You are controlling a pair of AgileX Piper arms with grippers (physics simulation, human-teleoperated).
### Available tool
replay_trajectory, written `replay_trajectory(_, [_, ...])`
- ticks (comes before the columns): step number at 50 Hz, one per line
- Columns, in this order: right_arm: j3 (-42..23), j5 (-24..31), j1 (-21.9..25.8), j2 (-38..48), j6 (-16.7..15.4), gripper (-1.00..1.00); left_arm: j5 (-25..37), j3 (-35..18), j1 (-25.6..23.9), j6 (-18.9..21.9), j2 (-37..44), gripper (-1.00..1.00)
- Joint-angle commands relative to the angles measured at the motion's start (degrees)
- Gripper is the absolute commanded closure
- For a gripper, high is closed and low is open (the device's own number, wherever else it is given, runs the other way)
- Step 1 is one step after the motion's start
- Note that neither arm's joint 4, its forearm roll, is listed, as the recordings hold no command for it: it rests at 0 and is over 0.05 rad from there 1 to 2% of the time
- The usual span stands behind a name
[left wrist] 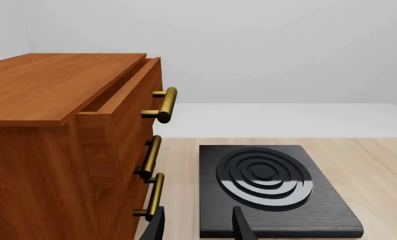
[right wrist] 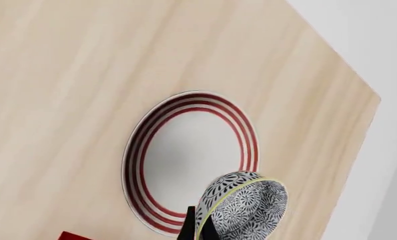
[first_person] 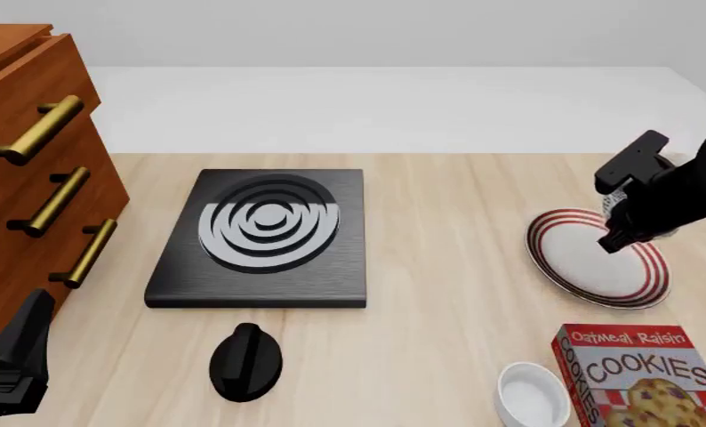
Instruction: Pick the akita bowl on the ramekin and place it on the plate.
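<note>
In the right wrist view the akita bowl [right wrist: 245, 207], dark-patterned outside and speckled inside, hangs tilted over the edge of the red-ringed plate [right wrist: 185, 155]. My right gripper [right wrist: 198, 227] is shut on the bowl's rim. From the front, the right gripper [first_person: 615, 237] hovers over the plate [first_person: 590, 267] and the arm hides the bowl. The white ramekin [first_person: 533, 398] stands bare near the front edge, beside the cookie box. My left gripper [left wrist: 200, 227] is open with nothing between its fingers, low at the front left [first_person: 15, 356], facing the stove.
A black stove plate [first_person: 264, 236] with a ringed burner lies mid-table, its knob [first_person: 246, 360] in front of it. A wooden drawer cabinet [first_person: 33, 169] with brass handles stands at the left, its top drawer slightly open. A cookie box [first_person: 637, 378] lies at the front right.
</note>
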Motion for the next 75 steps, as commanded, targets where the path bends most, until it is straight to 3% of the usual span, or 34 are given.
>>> replay_trajectory(1, [-0.3,-3.0,0.5,4.1,0.9,1.0,0.0,0.0,0.0,0.0,0.0,-1.0])
replay_trajectory(8, [-0.8,-4.1,1.0,6.2,0.8,1.0,0.0,0.0,0.0,0.0,0.0,-1.0])
replay_trajectory(10, [0.2,-4.4,0.3,6.2,-1.5,1.0,0.0,0.0,0.0,0.0,0.0,-1.0])
replay_trajectory(28, [-2.6,-4.3,2.2,9.7,2.8,1.0,0.0,0.0,0.0,0.0,0.0,-1.0])
replay_trajectory(66, [1.9,-9.0,2.3,12.0,0.5,1.0,0.0,0.0,0.0,0.0,0.0,-1.0])
replay_trajectory(67, [2.2,-9.0,2.4,11.9,0.3,-1.0,0.0,0.0,0.0,0.0,0.0,-1.0])
replay_trajectory(75, [1.8,-8.6,1.9,10.9,0.4,-1.0,0.0,0.0,0.0,0.0,0.0,-1.0])
